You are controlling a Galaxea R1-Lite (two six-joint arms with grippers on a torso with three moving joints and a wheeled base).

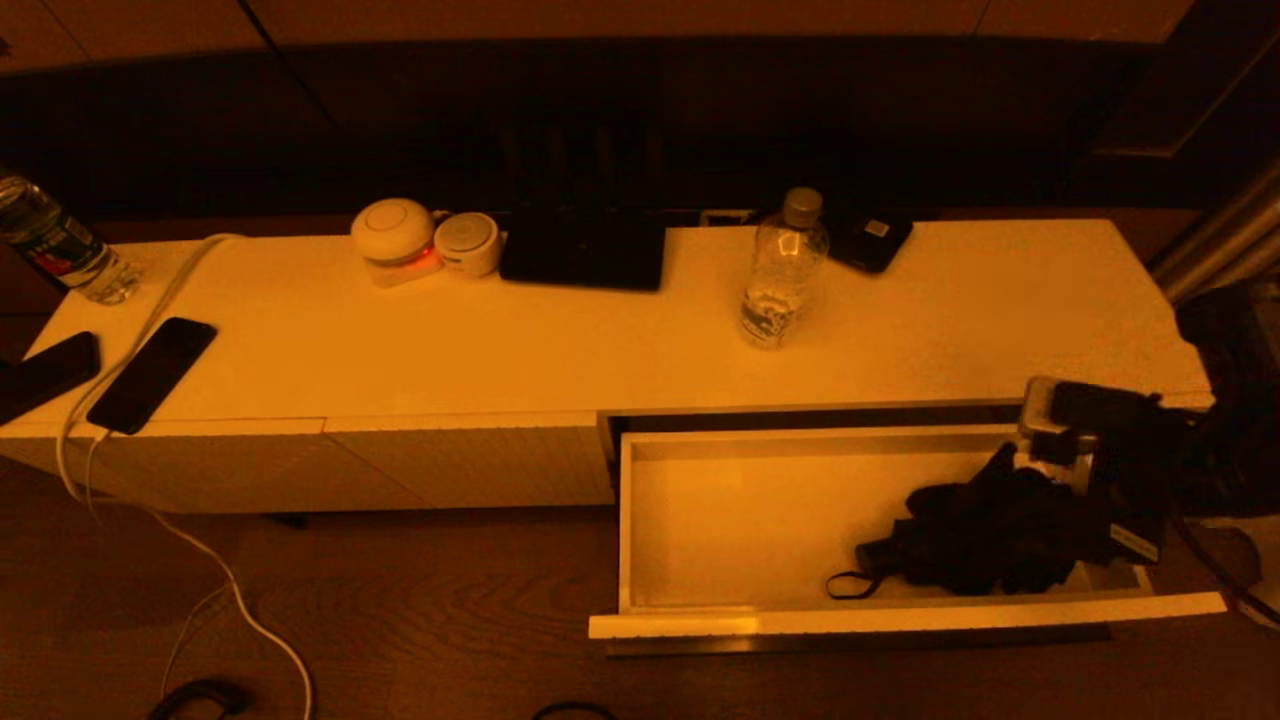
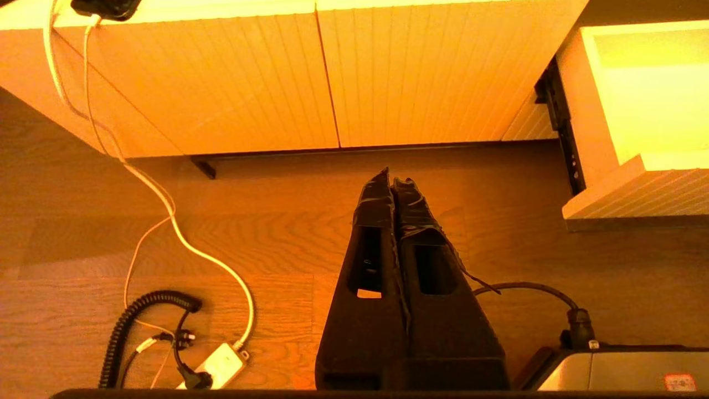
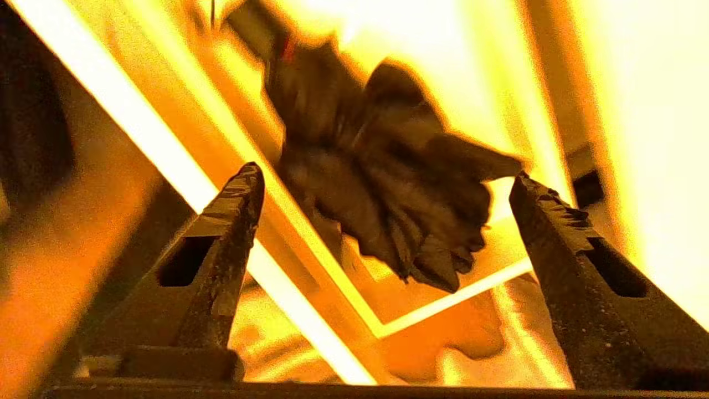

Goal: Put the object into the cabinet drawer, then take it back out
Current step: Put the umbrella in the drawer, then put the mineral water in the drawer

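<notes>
The cabinet drawer (image 1: 900,617) stands pulled out at the right of the low white cabinet. The object (image 1: 985,535), a black crumpled bundle like a folded umbrella with a strap loop, lies on the drawer floor near its right end. My right gripper (image 3: 385,172) hangs above that end of the drawer, open wide, with the object (image 3: 376,183) below and apart from both fingers. The drawer's rim (image 3: 454,296) shows beneath it. My left gripper (image 2: 392,174) is shut and empty, held over the wooden floor in front of the closed ribbed panels.
On the cabinet top stand a clear bottle (image 1: 785,275), two round white devices (image 1: 395,240), a black box (image 1: 583,248) and, at the left, two phones (image 1: 150,372) with a white cable. Cables and a power strip (image 2: 219,366) lie on the floor.
</notes>
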